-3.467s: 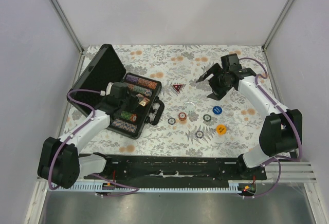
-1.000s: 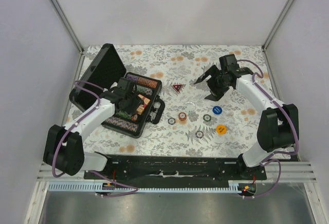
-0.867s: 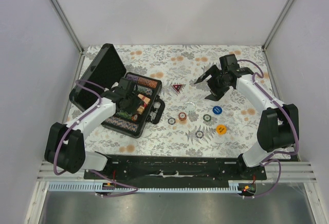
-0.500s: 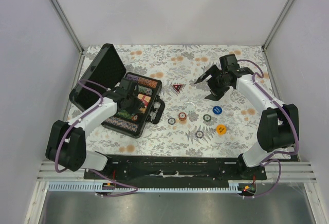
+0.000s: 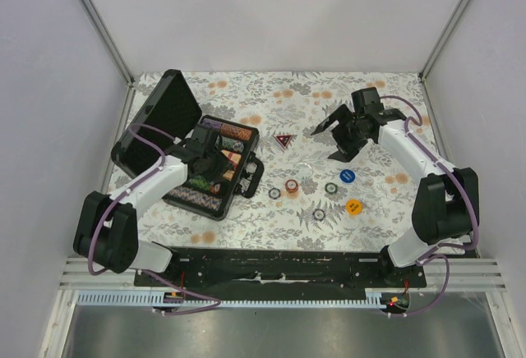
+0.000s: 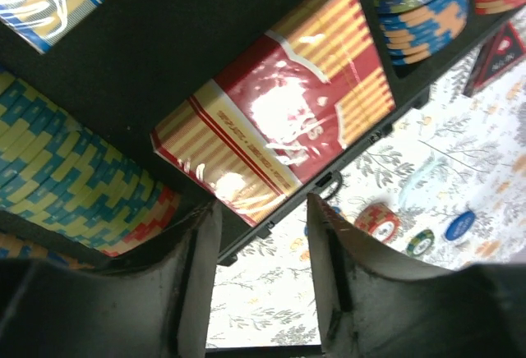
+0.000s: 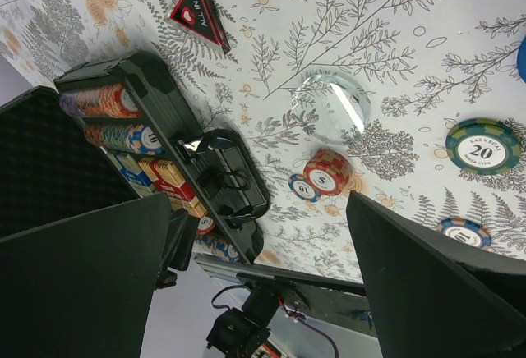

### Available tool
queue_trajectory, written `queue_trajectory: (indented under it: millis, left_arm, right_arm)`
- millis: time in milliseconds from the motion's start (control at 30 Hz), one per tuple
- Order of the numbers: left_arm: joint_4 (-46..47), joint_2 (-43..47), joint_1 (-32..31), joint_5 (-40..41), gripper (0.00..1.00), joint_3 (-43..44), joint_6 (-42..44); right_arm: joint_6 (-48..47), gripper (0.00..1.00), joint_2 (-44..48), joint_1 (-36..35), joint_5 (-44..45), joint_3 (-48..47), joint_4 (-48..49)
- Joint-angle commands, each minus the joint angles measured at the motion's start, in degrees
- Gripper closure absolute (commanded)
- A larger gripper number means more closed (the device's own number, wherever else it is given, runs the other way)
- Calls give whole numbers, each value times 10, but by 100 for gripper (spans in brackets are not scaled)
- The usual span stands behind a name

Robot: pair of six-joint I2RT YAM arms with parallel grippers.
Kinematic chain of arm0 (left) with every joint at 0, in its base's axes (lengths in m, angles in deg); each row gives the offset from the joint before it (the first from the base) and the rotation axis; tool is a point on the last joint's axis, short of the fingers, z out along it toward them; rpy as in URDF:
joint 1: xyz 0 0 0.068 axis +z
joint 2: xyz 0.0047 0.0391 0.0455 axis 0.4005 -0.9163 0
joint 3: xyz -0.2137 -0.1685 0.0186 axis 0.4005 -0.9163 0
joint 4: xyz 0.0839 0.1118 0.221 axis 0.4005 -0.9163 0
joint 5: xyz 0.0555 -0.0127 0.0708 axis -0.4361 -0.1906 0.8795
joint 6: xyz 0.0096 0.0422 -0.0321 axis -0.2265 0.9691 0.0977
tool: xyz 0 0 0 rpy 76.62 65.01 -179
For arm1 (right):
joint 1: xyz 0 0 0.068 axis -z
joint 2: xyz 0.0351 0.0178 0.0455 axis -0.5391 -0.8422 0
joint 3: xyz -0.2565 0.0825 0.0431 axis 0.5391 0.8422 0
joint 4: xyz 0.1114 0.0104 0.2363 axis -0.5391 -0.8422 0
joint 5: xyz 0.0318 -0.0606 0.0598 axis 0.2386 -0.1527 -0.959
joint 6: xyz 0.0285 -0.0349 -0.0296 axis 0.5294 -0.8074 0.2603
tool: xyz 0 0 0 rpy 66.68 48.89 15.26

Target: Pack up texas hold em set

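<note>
Left hand (image 6: 261, 210) now reaches further across the black hinged briefcase (image 5: 160, 120), with the red-and-yellow striped card deck (image 6: 279, 107) laid down inside.
The deck lies flat between chip rows, its long axis along the handle side of the case. Left hand is half open and released. Right hand (image 5: 331, 141) is spread wide and empty above the floral tabletop (image 5: 271, 95).

The open briefcase (image 5: 158, 120) lies centre left on the bench (image 5: 271, 95), the card deck (image 6: 279, 103) inside it; the triangle (image 5: 284, 139) sits right of it, loose chips (image 5: 330, 188) below that.
</note>
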Motion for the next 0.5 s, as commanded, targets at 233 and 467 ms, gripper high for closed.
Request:
queue_trajectory:
  millis: [233,467]
  left_arm:
    - [16,90,-20,78,50,58,95]
    - [37,44,-48,141,63,85,201]
  right_arm:
    - [-45,7,29,3,10,-9,0]
    - [-104,14,12,4,13,-22,-13]
